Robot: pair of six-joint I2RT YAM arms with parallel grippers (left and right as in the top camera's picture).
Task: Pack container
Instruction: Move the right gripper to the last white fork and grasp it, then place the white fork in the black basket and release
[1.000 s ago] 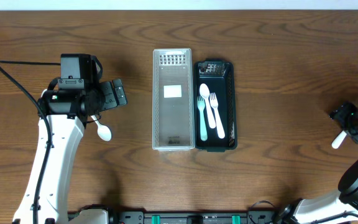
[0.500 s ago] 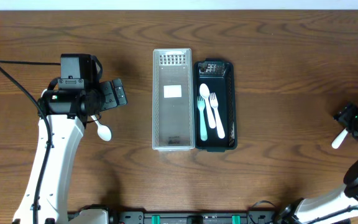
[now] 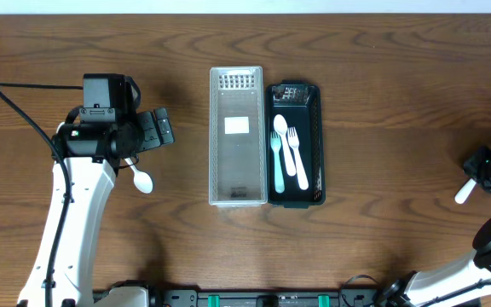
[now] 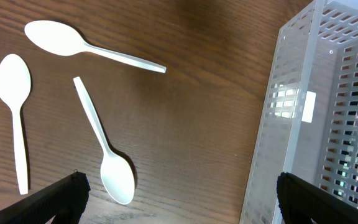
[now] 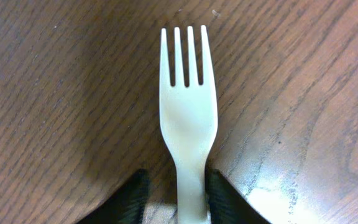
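Note:
A clear slotted container [image 3: 237, 136] and a black slotted container [image 3: 318, 128] stand side by side at the table's middle. The black one holds a teal fork, a white spoon and a white fork [image 3: 295, 158]. My left gripper [image 3: 152, 130] is open and empty over white spoons left of the clear container. In the left wrist view its jaws [image 4: 179, 186] are wide apart above three white spoons [image 4: 104, 143], with the clear container [image 4: 316, 112] at right. My right gripper [image 3: 487, 169] at the far right edge is closing on a white fork [image 3: 464, 192], tines forward [image 5: 188, 118], low over the wood.
The left arm's black cable [image 3: 24, 107] trails over the table's left side. One white spoon [image 3: 141, 179] shows below the left gripper in the overhead view. Bare wood lies between the containers and the right gripper.
My right gripper has come down a little and narrowed its jaws around the fork. The left arm and the containers have not moved.

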